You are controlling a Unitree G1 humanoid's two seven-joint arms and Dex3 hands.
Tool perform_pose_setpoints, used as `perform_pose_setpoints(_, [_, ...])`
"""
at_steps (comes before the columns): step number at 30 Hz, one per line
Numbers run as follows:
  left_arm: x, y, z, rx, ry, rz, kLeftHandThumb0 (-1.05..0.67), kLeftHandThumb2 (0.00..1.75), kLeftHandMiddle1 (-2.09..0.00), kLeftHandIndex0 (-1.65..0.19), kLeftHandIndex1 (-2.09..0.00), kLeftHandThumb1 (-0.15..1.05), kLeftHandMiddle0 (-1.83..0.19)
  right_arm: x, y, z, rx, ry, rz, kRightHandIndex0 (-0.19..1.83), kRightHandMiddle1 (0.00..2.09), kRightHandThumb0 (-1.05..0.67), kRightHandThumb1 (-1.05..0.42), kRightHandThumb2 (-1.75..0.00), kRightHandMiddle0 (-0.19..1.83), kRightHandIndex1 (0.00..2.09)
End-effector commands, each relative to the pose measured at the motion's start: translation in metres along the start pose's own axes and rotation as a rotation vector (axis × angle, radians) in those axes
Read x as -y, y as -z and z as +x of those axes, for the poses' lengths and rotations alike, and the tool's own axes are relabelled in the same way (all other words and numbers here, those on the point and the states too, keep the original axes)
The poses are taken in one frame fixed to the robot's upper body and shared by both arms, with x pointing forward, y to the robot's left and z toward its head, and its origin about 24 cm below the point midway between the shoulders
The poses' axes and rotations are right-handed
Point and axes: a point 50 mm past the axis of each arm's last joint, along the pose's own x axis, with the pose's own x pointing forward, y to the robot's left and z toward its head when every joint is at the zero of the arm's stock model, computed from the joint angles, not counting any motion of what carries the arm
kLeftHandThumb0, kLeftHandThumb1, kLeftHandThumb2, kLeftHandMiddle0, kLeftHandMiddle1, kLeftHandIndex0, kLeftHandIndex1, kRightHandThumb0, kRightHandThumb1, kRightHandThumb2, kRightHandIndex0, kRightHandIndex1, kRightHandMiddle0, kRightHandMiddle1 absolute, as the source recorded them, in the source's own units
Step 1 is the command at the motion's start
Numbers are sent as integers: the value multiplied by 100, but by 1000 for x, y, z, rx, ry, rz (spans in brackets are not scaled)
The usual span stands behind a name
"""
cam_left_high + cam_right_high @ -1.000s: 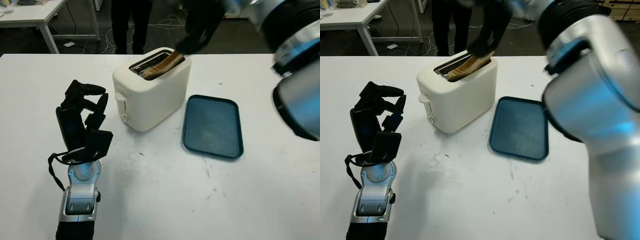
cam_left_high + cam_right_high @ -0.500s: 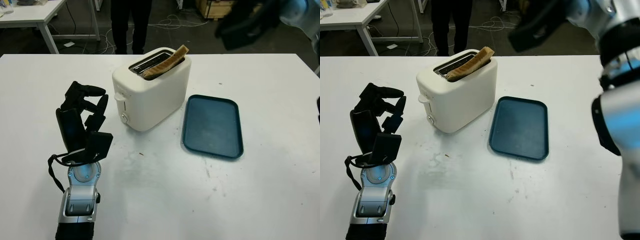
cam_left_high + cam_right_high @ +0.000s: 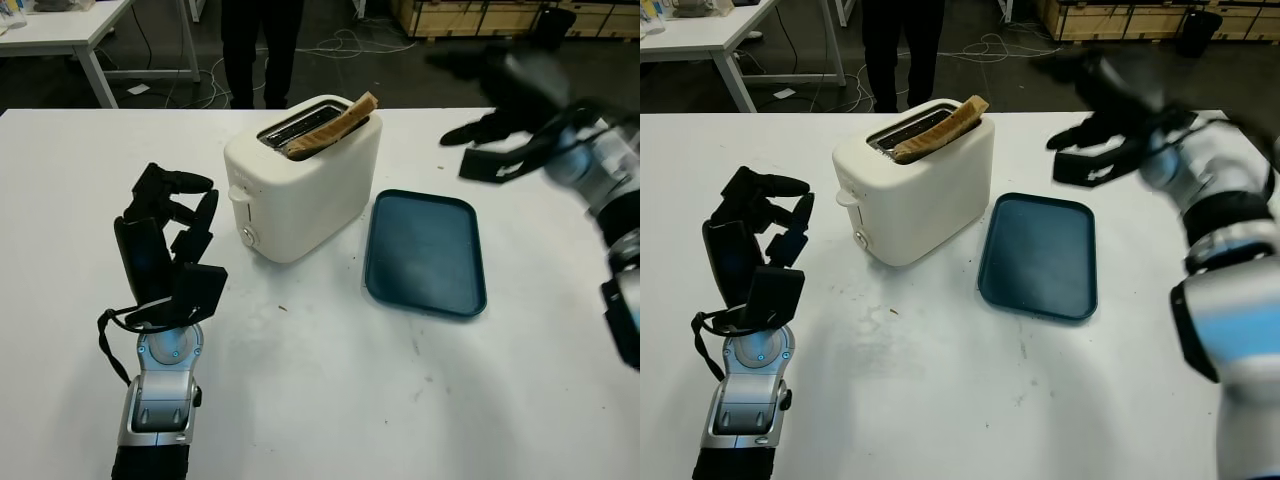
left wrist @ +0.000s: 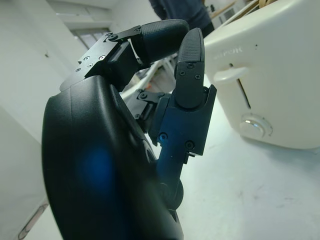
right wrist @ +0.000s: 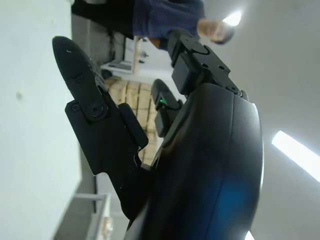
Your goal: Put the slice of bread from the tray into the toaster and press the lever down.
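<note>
While the bread slice (image 3: 333,124) leans tilted in the toaster (image 3: 300,175) slot at upper centre, one end poking out, the tray (image 3: 425,250) is seen bare. If the lever (image 4: 229,75) is pressed now, jamming is judged likely. Left hand (image 3: 165,240) at lower left: fingers curled, nothing held. Right hand (image 3: 1105,120) at upper right: open. The lever is shown closest by the left wrist view.

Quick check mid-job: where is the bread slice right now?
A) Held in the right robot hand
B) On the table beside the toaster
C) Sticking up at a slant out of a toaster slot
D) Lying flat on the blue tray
C: the bread slice leans out of a slot of the toaster, while the tray is bare and the right robot hand is open above the table beyond the tray.
</note>
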Motion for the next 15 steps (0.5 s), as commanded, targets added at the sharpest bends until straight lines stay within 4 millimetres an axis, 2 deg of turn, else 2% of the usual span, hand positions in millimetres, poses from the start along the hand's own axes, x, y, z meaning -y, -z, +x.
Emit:
perform_pose_setpoints(1, [1,1,-2,3,0,-1,-42,16,-167,-62,-132,92,-73,-3,-2,1,-20,29,45,59,2,-63,-71,-1,58,5])
perform_pose_setpoints(9, [0,1,-2,5,7,-4,-41,17,-167,-62,-133,92,-73,-6,-10,6,18,4,-3,55,0,-83,-73,-1,48,2])
perform_pose_setpoints(15, [2,1,-2,4,12,7,-42,17,-167,-61,-133,92,-73,1,-13,8,22,74,86,64,5,-75,-70,0,60,7])
